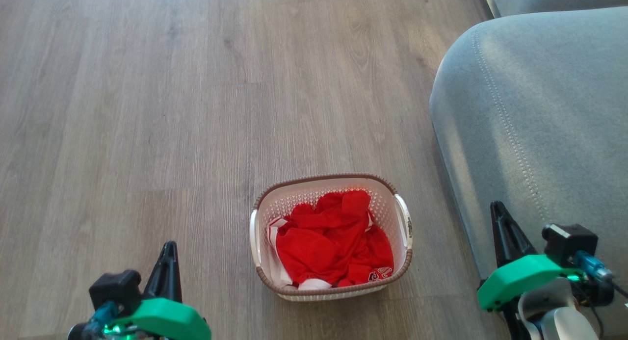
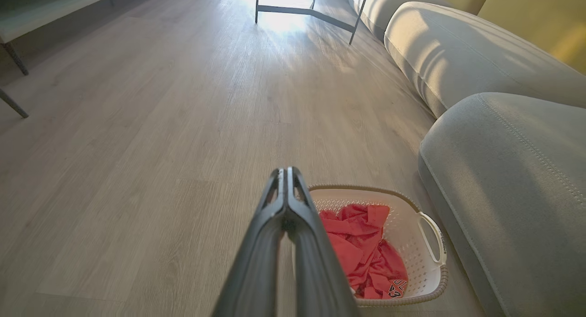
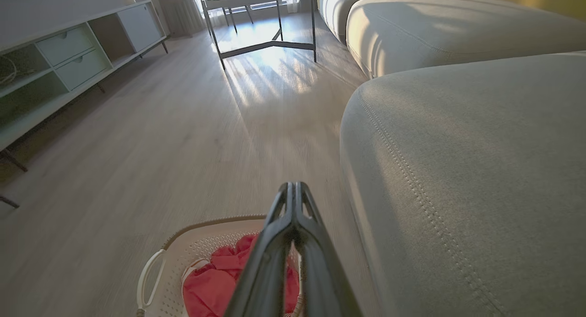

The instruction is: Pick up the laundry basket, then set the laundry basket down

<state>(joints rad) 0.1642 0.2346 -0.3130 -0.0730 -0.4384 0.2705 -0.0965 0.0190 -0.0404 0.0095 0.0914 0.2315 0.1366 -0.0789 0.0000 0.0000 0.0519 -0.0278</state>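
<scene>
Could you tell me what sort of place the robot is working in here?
Most likely a home living room: a grey fabric sofa beside wood-look plank flooring, a pale low sideboard with drawers, and a dark metal-legged table.

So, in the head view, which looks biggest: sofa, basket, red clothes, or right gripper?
1. sofa
2. laundry basket
3. red clothes and right gripper look about alike; the gripper is nearer the camera, so unranked.
</scene>
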